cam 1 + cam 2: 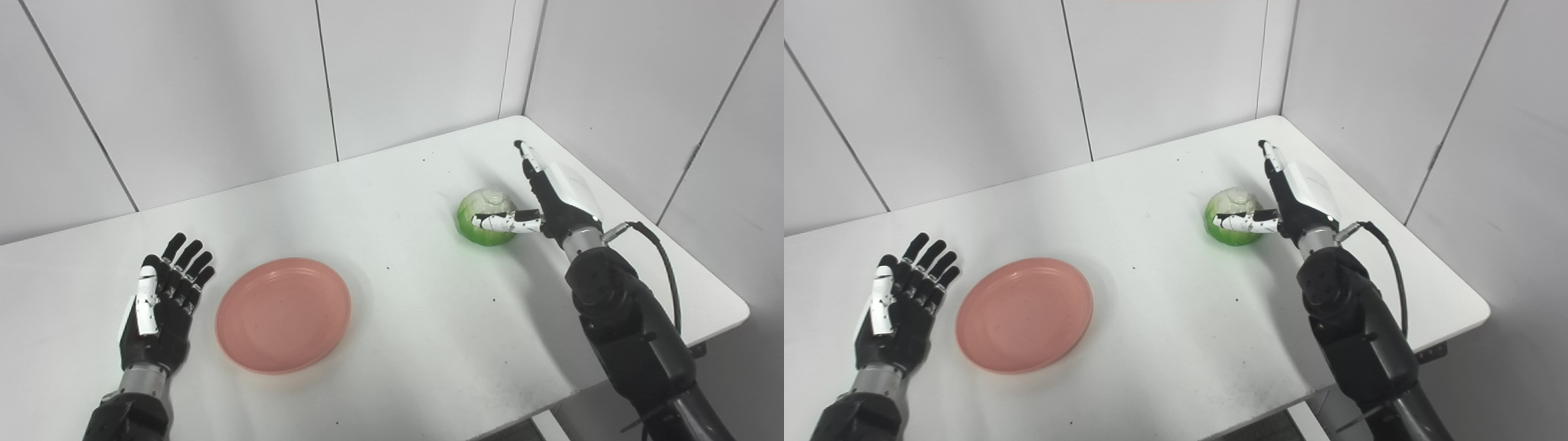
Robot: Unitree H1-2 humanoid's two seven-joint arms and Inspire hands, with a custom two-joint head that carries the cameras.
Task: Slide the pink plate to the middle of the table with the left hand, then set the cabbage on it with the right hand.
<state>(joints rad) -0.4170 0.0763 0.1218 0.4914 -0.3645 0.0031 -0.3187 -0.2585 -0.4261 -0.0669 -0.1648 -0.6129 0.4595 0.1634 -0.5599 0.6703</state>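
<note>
The left hand (160, 306) lies low over the white tabletop (416, 306), palm up and holding nothing, its fingers (184, 257) spread apart and pointing away from the robot toward the back wall (202, 92). The pink plate (283, 314) sits flat on the tabletop just beside this hand, on its inner side toward the middle; a narrow strip of bare surface shows between the hand's edge and the plate's rim, so the two are apart. The plate carries nothing.

The right hand (548, 196) is well apart from the left one, out near the far right corner. It is turned on edge with its white back facing the side wall (661, 92), fingers stretched out straight toward the far edge of the tabletop and the thumb (505, 222) jutting sideways toward the robot's left. The hand is spread wide and grips nothing. The cabbage (487, 215), a round green and whitish ball, rests on the tabletop on the palm side of this hand, right against it. The thumb crosses in front of the cabbage's near side and seems to touch it, though firm contact cannot be told from either view. The straight fingers pass alongside the cabbage on its far right without curling round it.

The cabbage is well apart from the plate, with a wide stretch of speckled white surface between them. A black cable (664, 263) loops from the right wrist down along the forearm.
</note>
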